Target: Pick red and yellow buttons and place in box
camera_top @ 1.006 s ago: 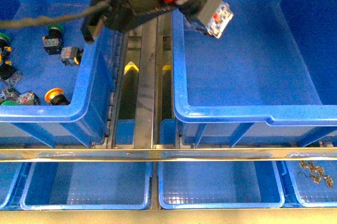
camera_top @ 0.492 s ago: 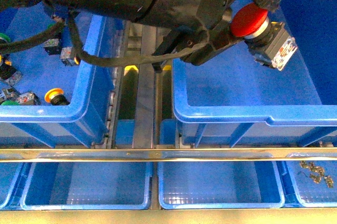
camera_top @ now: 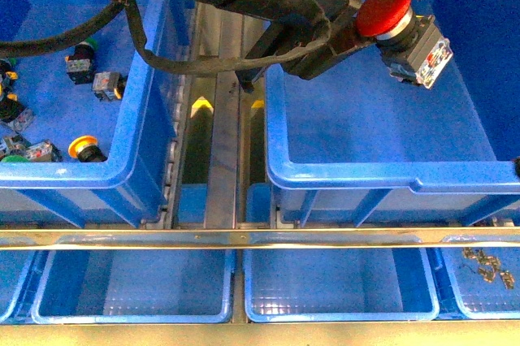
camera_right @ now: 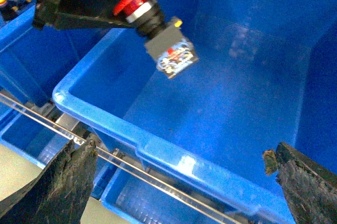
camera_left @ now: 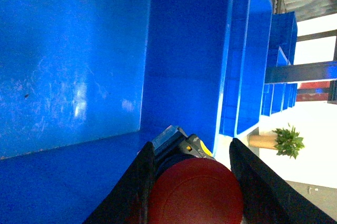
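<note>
One button in hand: the red button (camera_top: 388, 15) hangs tilted in the air over the box (camera_top: 349, 174), with its grey contact block pointing out across the bare blue floor.
Left tool (camera_left: 192, 179): closed on the red button. In the left wrist view its two fingers (camera_left: 138, 182) sit either side of the round cap.
Right tool (camera_right: 181, 153): jaws spread wide with nothing between them, hovering by the box's near rim.
Yellow button (camera_top: 84, 148): lies on its side in the neighbouring crate (camera_top: 122, 171), close to the near corner and well apart from the box.
Weight and stiffness: probably light and rigid. It looks like hard plastic that will not give under a squeeze.
Slip risk: the domed cap looks smooth and glossy, so a pinch on its curve could let the body swing or twist.
Fragility: the contact block looks like the delicate end, so a low release onto the box floor seems kinder than a drop.
Best hold for the yellow one: likely across the black collar behind the cap, or the block's flat sides.
</note>
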Robot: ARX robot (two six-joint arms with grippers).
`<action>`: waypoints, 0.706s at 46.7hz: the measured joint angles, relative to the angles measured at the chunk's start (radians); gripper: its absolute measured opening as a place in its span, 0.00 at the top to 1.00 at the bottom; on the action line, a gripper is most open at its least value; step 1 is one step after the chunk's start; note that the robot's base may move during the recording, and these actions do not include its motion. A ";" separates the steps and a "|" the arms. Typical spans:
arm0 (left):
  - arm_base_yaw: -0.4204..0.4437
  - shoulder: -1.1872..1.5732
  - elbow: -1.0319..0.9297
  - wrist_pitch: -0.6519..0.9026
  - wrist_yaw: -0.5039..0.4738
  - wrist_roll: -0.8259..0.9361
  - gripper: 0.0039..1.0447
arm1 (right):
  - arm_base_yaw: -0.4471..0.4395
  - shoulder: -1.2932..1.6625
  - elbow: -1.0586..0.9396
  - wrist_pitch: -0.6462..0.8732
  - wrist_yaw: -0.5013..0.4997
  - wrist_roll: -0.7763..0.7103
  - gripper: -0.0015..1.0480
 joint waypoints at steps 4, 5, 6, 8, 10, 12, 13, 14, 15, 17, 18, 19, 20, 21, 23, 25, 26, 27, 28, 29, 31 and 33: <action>0.001 0.000 0.011 -0.006 -0.003 0.004 0.68 | 0.012 0.185 0.018 0.177 -0.050 -0.087 0.06; 0.002 0.000 0.013 -0.006 -0.003 0.005 0.68 | 0.014 0.228 0.027 0.216 -0.064 -0.105 0.06; 0.003 0.000 0.014 -0.006 -0.003 0.006 0.68 | 0.016 0.256 0.034 0.241 -0.072 -0.117 0.06; 0.003 0.000 0.014 -0.006 -0.004 0.006 0.68 | 0.018 0.297 0.043 0.283 -0.076 -0.138 0.06; 0.004 0.000 0.015 -0.007 -0.005 0.007 0.68 | 0.019 0.339 0.052 0.330 -0.074 -0.161 0.06; 0.005 0.000 0.016 -0.010 -0.006 0.008 0.68 | 0.020 0.396 0.065 0.391 -0.076 -0.188 0.06; 0.005 0.000 0.016 -0.012 -0.006 0.009 0.68 | 0.019 0.425 0.073 0.418 -0.076 -0.193 0.06; 0.005 0.000 0.016 -0.013 -0.006 0.009 0.68 | 0.019 0.453 0.081 0.443 -0.075 -0.205 0.06; 0.005 0.000 0.016 -0.013 -0.006 0.009 0.68 | 0.018 0.467 0.085 0.454 -0.075 -0.213 0.06; 0.005 0.000 0.016 -0.013 -0.007 0.009 0.68 | 0.016 0.519 0.102 0.497 -0.075 -0.238 0.06; 0.005 0.000 0.016 -0.013 -0.007 0.009 0.68 | 0.016 0.531 0.106 0.506 -0.075 -0.244 0.06; 0.005 0.000 0.016 -0.013 -0.007 0.010 0.68 | 0.016 0.555 0.115 0.523 -0.076 -0.253 0.06; 0.005 0.000 0.016 -0.013 -0.007 0.010 0.68 | 0.016 0.578 0.124 0.538 -0.076 -0.260 0.06; 0.005 0.000 0.016 -0.013 -0.007 0.010 0.68 | 0.016 0.589 0.129 0.544 -0.077 -0.261 0.06; 0.005 0.000 0.016 -0.013 -0.007 0.010 0.68 | 0.017 0.626 0.148 0.565 -0.077 -0.278 0.06; 0.005 0.000 0.016 -0.013 -0.007 0.010 0.68 | 0.021 0.649 0.161 0.576 -0.077 -0.286 0.06; 0.005 0.000 0.016 -0.013 -0.007 0.010 0.68 | 0.023 0.662 0.171 0.584 -0.077 -0.290 0.06; 0.005 0.000 0.016 -0.013 -0.008 0.010 0.68 | 0.026 0.674 0.178 0.591 -0.078 -0.294 0.06; 0.005 0.000 0.016 -0.013 -0.008 0.010 0.68 | 0.030 0.684 0.186 0.597 -0.079 -0.297 0.06; 0.005 0.000 0.016 -0.013 -0.008 0.011 0.68 | 0.038 0.700 0.198 0.603 -0.078 -0.298 0.06; 0.005 0.000 0.016 -0.013 -0.008 0.012 0.68 | 0.052 0.724 0.216 0.619 -0.076 -0.305 0.06; 0.005 0.000 0.016 -0.013 -0.008 0.012 0.68 | 0.065 0.743 0.233 0.624 -0.071 -0.306 0.06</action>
